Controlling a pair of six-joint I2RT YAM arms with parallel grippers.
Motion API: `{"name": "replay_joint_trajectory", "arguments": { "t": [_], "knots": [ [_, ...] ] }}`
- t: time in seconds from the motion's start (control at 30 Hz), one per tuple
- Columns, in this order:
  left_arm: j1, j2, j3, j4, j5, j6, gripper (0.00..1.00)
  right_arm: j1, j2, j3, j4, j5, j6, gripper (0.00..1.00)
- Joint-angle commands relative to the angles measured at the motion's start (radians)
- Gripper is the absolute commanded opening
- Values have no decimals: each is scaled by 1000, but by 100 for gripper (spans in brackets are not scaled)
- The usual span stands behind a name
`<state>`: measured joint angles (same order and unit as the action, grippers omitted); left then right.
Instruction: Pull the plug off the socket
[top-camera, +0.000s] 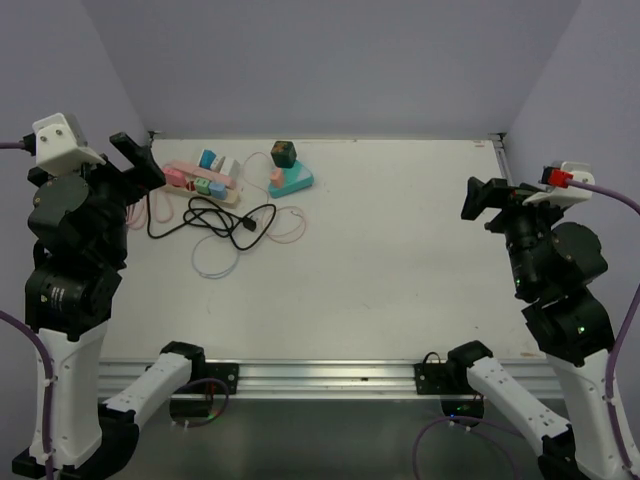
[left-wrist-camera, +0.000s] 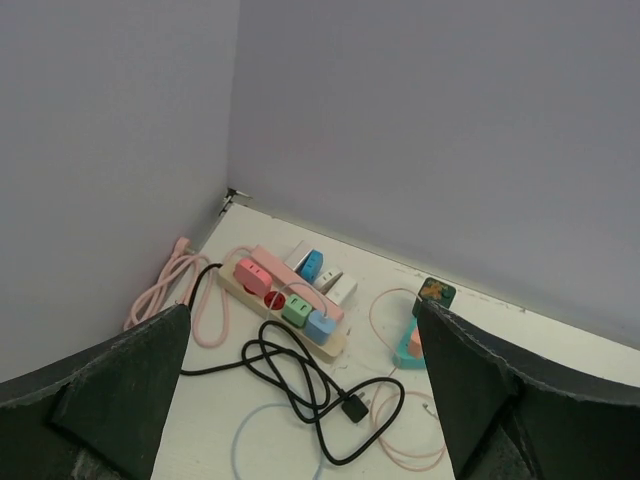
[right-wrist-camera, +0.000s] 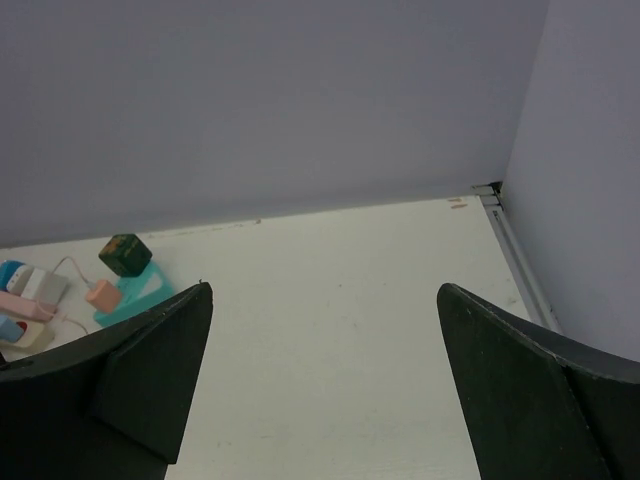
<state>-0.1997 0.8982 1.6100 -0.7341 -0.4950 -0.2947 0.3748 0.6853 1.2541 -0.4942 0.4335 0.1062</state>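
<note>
Yanking a plug from the strip near the surface's far-left corner could drag the loose strip and tangled black cable along, since left fingers and right fingers both hang spread wide, nothing braced.

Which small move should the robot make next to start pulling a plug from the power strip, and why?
Probably lower the left end effector toward the power strip. It is open, holds nothing and hangs high above the table on the strip's side, so it is the nearer arm. The right end effector, also open, is far off on the other side.
</note>
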Motion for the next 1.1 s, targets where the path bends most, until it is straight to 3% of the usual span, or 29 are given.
{"name": "replay_joint_trajectory", "arguments": {
  "t": [0.0,0.23,0.47,0.63,0.83,1.07],
  "knots": [
    [-9,-12,-19,2,-7,19,100,1,-6,-12,28,-9,44,99],
    [-9,-18,-76,22,15,16,100,1,10,-51,54,-58,118,99],
    [-10,-15,-171,62,81,16,100,3,80,-110,97,-238,208,99],
    [-9,21,-290,107,232,8,100,1,184,-143,108,-374,319,99],
    [-9,177,-409,217,383,-21,100,3,269,-168,121,-551,359,99],
    [-17,537,-355,392,480,-35,100,3,281,-243,120,-690,360,99]
  ]
}}
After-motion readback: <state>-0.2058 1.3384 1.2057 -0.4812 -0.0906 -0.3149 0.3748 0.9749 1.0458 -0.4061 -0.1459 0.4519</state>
